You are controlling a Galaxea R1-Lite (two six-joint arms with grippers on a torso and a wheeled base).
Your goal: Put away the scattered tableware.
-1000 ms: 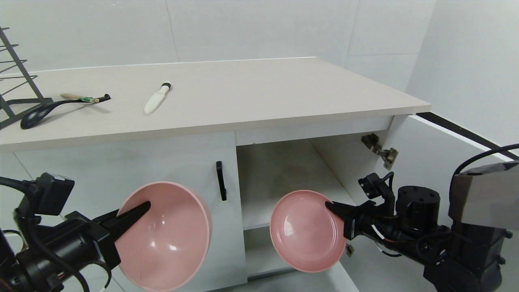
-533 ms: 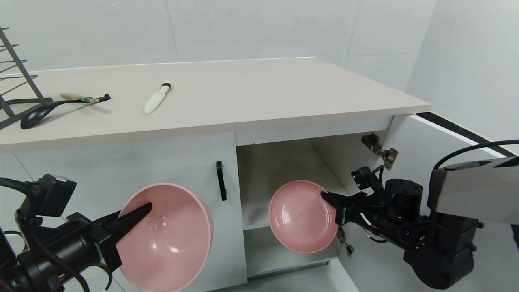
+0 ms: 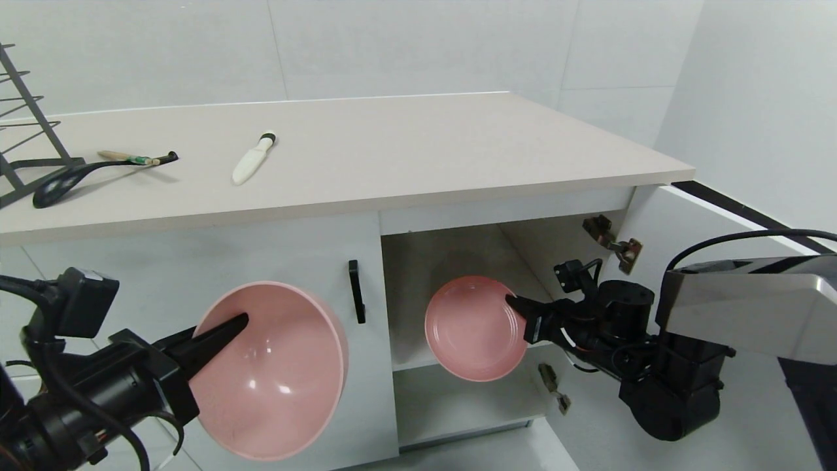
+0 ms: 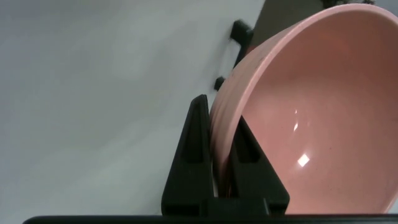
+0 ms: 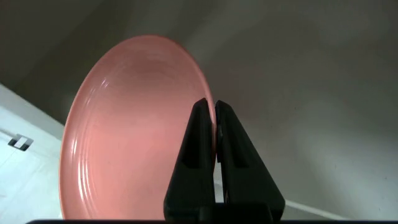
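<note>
A: Where's the plate (image 3: 472,329)?
B: At the cupboard's (image 3: 451,252) open side, with the right end effector (image 3: 513,305) clamped on its rim.
A: And the bowl (image 3: 278,386)?
B: Before the cupboard's closed door, pinched by the left end effector (image 3: 239,323).

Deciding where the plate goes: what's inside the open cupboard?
Inside the cupboard a shelf and a lower floor show, bare where visible. The pink plate, held on edge by the right gripper, covers the shelf's front middle; that part cannot be checked.

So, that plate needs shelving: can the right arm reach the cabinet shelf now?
Likely yes: the door stands open, and the right gripper, shut on the pink plate, is at the opening before the shelf.
</note>
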